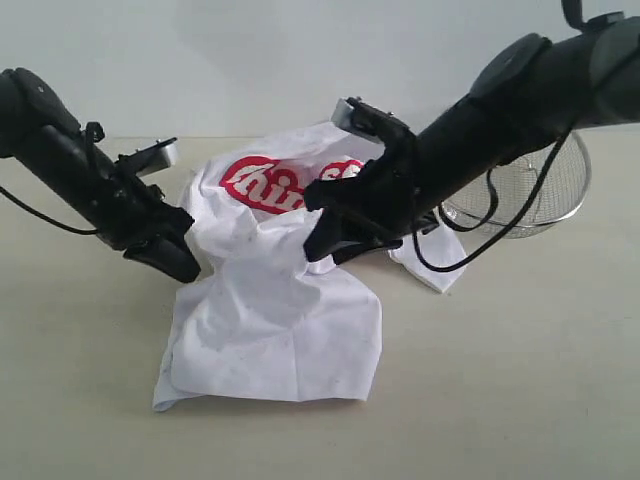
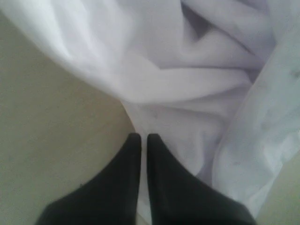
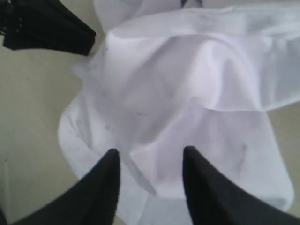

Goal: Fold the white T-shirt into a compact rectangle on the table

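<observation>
Two hands work on the white T-shirt, which lies heaped about the middle of the tabletop, nearer its far edge than its near one. The garment is not yet a rectangle. A roughly square flap spreads flat toward the near edge, and the chest with its red lettering stands bunched and raised behind it. A further piece trails toward the right edge beneath the right arm.

The left hand has its fingers pressed together at the shirt's left border. Seen from its wrist, the left hand meets the cloth at the tips, but it is not clear whether a fold is caught between them. The right hand is spread over the raised middle and grips nothing. From its wrist, the right hand shows loose fabric lying between and below the fingers.

A wire-mesh basket stands toward the far right corner, apart from the shirt and close behind the right arm.

Likely hazards:
- **Skewed fold:** the right hand may close on several layers at once, so the whole heap drags instead of a single edge.
- **Slipping border:** if the left hand holds no cloth, the left border slips as soon as tension comes on.
- **Snagged cloth:** the trailing piece may catch under the right arm or its cable.
- **Basket contact:** a wide swing of the right arm may nudge the basket.
</observation>
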Robot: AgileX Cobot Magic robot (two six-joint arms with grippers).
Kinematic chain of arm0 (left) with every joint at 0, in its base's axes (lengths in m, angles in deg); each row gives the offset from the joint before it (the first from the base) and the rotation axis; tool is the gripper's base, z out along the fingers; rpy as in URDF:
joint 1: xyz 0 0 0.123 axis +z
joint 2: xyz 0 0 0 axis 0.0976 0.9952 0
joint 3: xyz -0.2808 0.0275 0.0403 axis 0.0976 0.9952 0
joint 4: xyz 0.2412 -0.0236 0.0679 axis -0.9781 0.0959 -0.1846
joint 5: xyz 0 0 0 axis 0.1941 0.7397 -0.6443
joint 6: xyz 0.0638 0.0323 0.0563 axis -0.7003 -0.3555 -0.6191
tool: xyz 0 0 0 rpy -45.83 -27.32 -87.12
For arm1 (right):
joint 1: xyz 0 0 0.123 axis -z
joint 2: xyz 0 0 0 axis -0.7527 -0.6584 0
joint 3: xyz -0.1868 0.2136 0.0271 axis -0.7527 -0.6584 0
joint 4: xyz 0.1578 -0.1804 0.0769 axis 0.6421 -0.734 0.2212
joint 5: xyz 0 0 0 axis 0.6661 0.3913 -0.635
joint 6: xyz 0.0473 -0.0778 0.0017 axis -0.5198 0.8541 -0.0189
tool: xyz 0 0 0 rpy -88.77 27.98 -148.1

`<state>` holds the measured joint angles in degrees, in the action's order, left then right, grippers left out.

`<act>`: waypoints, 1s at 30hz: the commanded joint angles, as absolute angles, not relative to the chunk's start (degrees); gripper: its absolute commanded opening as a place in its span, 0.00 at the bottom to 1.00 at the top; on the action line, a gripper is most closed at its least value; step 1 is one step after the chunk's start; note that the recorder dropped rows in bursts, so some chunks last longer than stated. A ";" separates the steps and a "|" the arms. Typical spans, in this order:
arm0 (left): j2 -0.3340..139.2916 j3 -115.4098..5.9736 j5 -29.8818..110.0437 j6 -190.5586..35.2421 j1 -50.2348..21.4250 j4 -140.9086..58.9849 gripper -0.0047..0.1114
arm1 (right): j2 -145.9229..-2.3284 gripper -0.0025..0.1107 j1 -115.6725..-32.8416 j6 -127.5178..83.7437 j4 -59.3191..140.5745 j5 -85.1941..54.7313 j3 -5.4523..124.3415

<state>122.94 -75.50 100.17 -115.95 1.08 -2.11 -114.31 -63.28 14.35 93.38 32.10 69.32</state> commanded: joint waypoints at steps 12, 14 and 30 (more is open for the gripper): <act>121.74 -71.87 102.03 -115.72 -4.31 -0.87 0.08 | -116.80 0.57 -75.78 10.75 91.19 13.10 69.04; 121.22 -71.78 102.26 -115.72 -4.31 -0.97 0.08 | -117.80 0.57 -75.67 9.86 88.08 12.57 69.04; 119.01 -71.78 102.69 -117.55 -4.31 4.57 0.08 | -122.53 0.46 -78.04 6.84 84.08 9.82 69.04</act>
